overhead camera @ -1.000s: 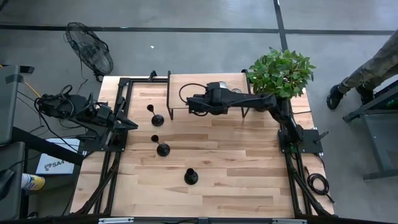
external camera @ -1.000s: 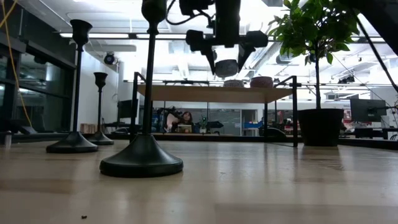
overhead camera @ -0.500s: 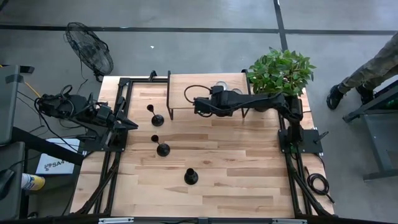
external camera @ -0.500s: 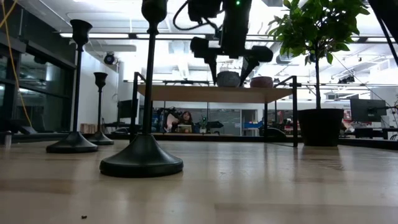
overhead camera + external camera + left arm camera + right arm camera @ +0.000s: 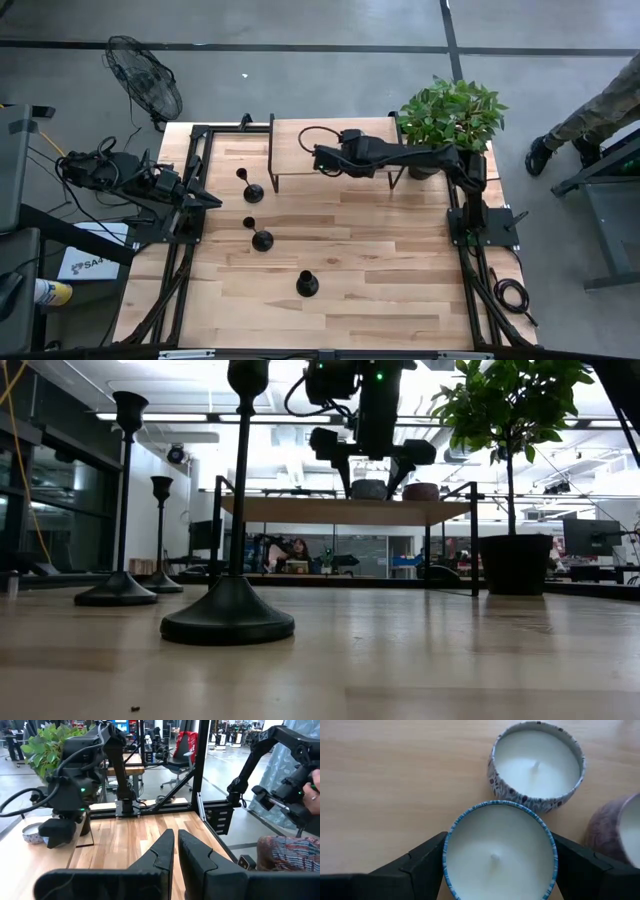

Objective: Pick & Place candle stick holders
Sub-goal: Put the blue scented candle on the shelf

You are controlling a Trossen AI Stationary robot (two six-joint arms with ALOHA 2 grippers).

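The right gripper [image 5: 497, 865] fingers [image 5: 422, 862] spread wide, flanking a round blue-rimmed candle tin [image 5: 499, 852] of smooth white wax. The left gripper [image 5: 175, 855] fingers nearly touch. The black candle stick holders [image 5: 261, 240] stand on the wooden counter [image 5: 400, 270], far from the right fingers.

Right gripper [image 5: 497, 865] open; left gripper [image 5: 176, 855] closed.

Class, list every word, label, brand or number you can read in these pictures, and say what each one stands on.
"SA…": only these first letters read, on a white sheet on the floor left of the table; the rest is too small.
The candle tins carry patterns, no readable words.
No other text is legible.
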